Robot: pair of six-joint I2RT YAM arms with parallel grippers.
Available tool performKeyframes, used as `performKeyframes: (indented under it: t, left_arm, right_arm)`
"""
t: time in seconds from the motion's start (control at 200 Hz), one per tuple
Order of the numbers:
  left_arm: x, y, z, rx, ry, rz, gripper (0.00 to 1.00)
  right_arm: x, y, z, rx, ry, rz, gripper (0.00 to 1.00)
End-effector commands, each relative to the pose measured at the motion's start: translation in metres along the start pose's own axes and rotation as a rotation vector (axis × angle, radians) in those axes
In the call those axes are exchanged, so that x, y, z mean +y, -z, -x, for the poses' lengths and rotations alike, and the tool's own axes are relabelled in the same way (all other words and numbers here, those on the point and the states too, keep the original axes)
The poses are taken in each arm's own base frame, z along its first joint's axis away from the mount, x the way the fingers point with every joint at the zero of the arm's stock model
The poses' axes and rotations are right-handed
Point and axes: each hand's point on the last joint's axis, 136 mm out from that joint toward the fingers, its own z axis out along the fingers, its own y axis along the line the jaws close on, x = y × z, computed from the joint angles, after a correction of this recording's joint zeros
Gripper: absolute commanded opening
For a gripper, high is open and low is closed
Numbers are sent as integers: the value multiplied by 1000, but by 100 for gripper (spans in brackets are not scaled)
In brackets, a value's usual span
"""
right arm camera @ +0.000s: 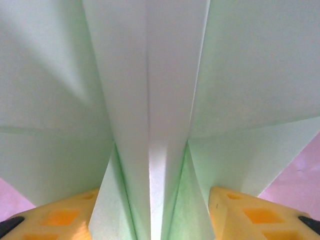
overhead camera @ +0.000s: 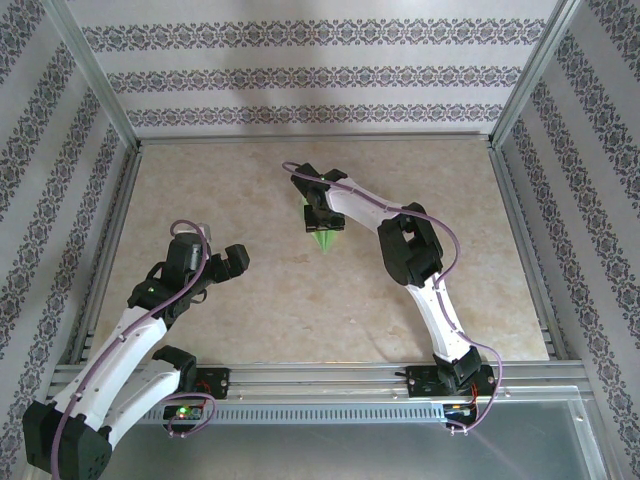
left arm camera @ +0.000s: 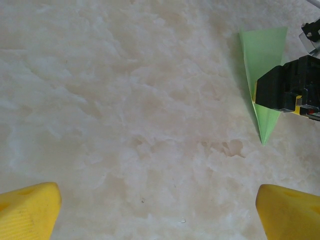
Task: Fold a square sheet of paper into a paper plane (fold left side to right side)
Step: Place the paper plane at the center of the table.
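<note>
The paper plane [overhead camera: 322, 238] is light-green paper folded to a narrow dart, its tip pointing toward the arm bases. It lies near the middle of the table. My right gripper [overhead camera: 320, 222] reaches down onto its wide end. In the right wrist view the plane's [right arm camera: 150, 100] centre crease runs straight up between my yellow fingers [right arm camera: 235, 210], and its folded flaps lean against both pads of the right gripper [right arm camera: 155, 192]. My left gripper [overhead camera: 215, 252] hovers left of the plane, wide open [left arm camera: 157, 190] over bare table. The left wrist view has the plane [left arm camera: 263, 50] at upper right.
The beige marbled table [overhead camera: 250, 320] is walled by patterned panels with metal rails along its edges [overhead camera: 110, 260]. The black body of the right gripper [left arm camera: 290, 87] covers part of the plane in the left wrist view. Bare table lies between the two arms.
</note>
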Motion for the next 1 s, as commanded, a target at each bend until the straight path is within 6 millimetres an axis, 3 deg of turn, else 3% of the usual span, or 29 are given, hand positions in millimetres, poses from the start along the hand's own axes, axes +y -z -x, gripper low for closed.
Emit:
performKeyframes:
  t: [0.0, 0.56, 0.869, 0.994]
  left_arm:
    - [1, 6, 10, -19, -17, 11, 100]
    - [1, 8, 9, -15, -18, 13, 100]
    - [-2, 11, 13, -22, -15, 5, 100]
    - [-3, 12, 16, -30, -8, 6, 100]
  right_arm:
    - [2, 30, 11, -59, 15, 3, 54]
    - [4, 68, 16, -125, 44, 8, 60]
    - [2, 117, 21, -228, 74, 15, 69]
    - [-9, 144, 18, -296, 96, 5, 79]
